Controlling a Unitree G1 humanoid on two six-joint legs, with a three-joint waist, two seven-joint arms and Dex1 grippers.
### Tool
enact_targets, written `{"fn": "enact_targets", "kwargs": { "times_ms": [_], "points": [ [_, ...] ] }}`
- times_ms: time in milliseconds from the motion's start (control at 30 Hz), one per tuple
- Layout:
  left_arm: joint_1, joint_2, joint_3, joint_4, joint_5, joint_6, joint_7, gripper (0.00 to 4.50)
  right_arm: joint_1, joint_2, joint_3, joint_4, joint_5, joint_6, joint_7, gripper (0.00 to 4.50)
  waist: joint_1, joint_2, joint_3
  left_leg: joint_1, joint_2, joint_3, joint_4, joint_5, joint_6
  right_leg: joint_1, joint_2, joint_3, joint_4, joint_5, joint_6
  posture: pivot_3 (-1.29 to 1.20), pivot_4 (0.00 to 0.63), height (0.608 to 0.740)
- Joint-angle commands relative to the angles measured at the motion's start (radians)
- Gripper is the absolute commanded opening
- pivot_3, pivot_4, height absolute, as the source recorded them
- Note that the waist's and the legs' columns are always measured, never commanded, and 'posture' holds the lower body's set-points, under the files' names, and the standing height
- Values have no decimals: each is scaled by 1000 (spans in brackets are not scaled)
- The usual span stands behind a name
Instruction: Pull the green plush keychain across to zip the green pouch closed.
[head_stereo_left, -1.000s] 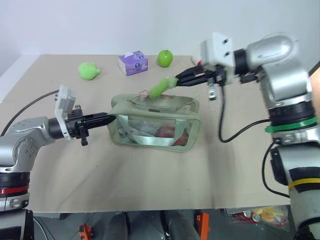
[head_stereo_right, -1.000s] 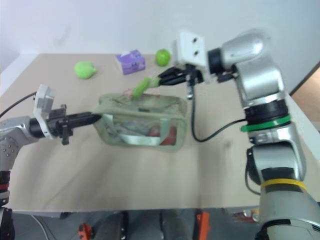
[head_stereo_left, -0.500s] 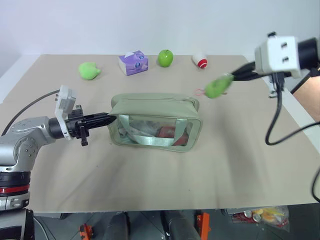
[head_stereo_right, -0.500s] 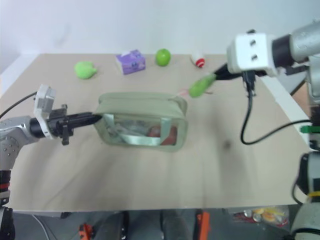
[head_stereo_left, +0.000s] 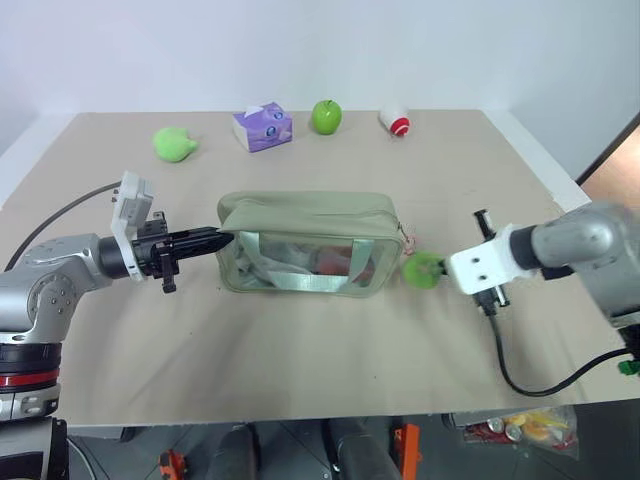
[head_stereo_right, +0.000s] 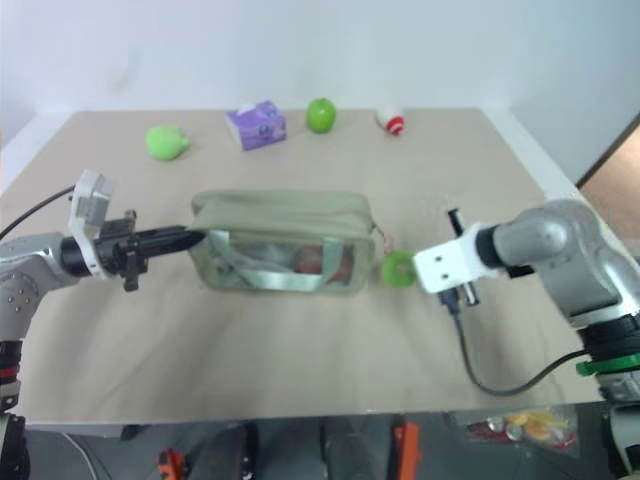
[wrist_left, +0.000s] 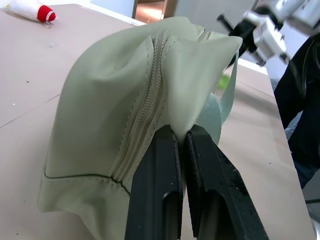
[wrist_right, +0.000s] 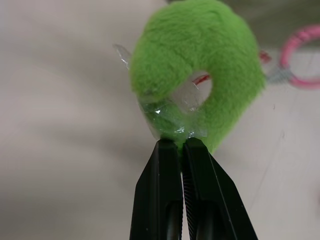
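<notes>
The green plush keychain (head_stereo_left: 422, 269) sits low at the right end of the green pouch (head_stereo_left: 306, 241), just off its corner and close to the table (head_stereo_left: 300, 350). Your right end effector (wrist_right: 181, 143) has its two black fingers pressed together on the crinkly clear wrapping at the keychain's base, so it is pinching the keychain. From the right wrist you can see the plush curled into a ring, with a pink cord loop (wrist_right: 300, 55) beside it leading toward the pouch.

The pouch lies in the middle of the table with its clear window side facing you and its pale green strap (head_stereo_left: 300, 280) draped across that window. From the left wrist, the zipper line (wrist_left: 145, 110) along the top seam looks drawn together at the near end.

Your left end effector (head_stereo_left: 222, 237) reaches in level from the left, fingers closed on a fold of fabric at the pouch's left end.

Along the far edge of the table you have a loose green plush lump (head_stereo_left: 174, 143), a purple tissue box (head_stereo_left: 262, 127), a green apple (head_stereo_left: 325, 116) and a small white and red object (head_stereo_left: 396, 122), all well apart from the pouch.
</notes>
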Motion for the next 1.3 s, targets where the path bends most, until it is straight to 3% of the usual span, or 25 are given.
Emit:
{"fn": "enact_targets", "kwargs": {
  "times_ms": [33, 200, 333, 533, 667, 800, 833, 900, 1200, 1233, 1300],
  "points": [
    [-8, 9, 35, -14, -22, -1, 2, 0, -8, 24, 27, 44, -105, -55, -86, 37, 0, -1, 0, 0, 0, 0, 0, 0, 0, 0, 0, 0, 0, 0, 0, 0, 150, 740],
    [-4, 10, 36, -19, -26, 2, 6, 0, -21, 46, 90, 110, -206, -138, -124, 37, 0, -1, 0, 0, 0, 0, 1, 0, 0, 0, 0, 0, 0, 0, 0, 0, 150, 740],
    [0, 8, 40, -24, -32, 4, 12, 0, 12, 13, 117, 80, -165, -183, -29, 37, 0, -1, 0, 0, 0, 0, 0, 0, 0, 0, 0, 0, 0, 0, 0, 0, 150, 740],
    [4, 7, 42, -27, -38, 4, 22, 0, -46, 73, 92, 120, -118, -121, -5, 37, -1, -1, 0, 1, 0, 0, 1, 0, 0, 1, 0, 0, 0, 1, 0, 0, 150, 740],
    [11, 5, 44, -33, -42, 4, 31, 0, -50, 88, 37, 111, 23, 2, 64, 37, -1, -1, 0, 1, 0, 0, 2, 0, 0, 1, 0, 0, 0, 1, 0, 0, 150, 740],
    [21, 2, 46, -34, -37, 8, 59, 0, -74, 113, -86, 67, 289, 283, 151, 37, -1, -1, 0, 0, 0, 0, 1, 0, 0, 1, 0, 0, 0, 1, 0, 0, 150, 740],
    [22, 2, 45, -32, -32, 6, 68, 0, -85, 114, -113, 64, 338, 359, 164, 657, -1, -1, 0, 0, 0, -1, 1, 0, 0, 2, 0, 0, 0, 1, 0, 0, 150, 740],
    [23, -1, 46, -27, -27, 2, 84, 0, -85, 98, -160, 46, 431, 462, 203, 1144, -1, -1, 0, 0, 0, -1, 1, 0, 0, 2, 0, 0, 0, 1, 0, 0, 150, 740],
    [15, 17, 76, -22, -112, 115, 96, 3115, 7, 34, -276, -12, 612, 701, 243, 4294, 2, -1, 0, 0, 0, -1, 2, 0, 0, 2, 0, 0, 0, 1, 0, 0, 150, 740],
    [19, 21, 78, -27, -108, 111, 96, 3355, 15, 30, -282, -10, 615, 707, 238, 4498, 1, -1, 0, 0, 0, -1, 2, 0, 0, 2, 0, 0, 0, 1, 0, 0, 150, 740],
    [26, 29, 101, -35, -120, 126, 106, 4041, 32, 18, -295, 4, 615, 709, 226, 4500, 0, -1, 0, 0, 0, -1, 2, 0, 0, 2, 0, 0, 0, 1, 1, 0, 150, 740]
  ]
}}
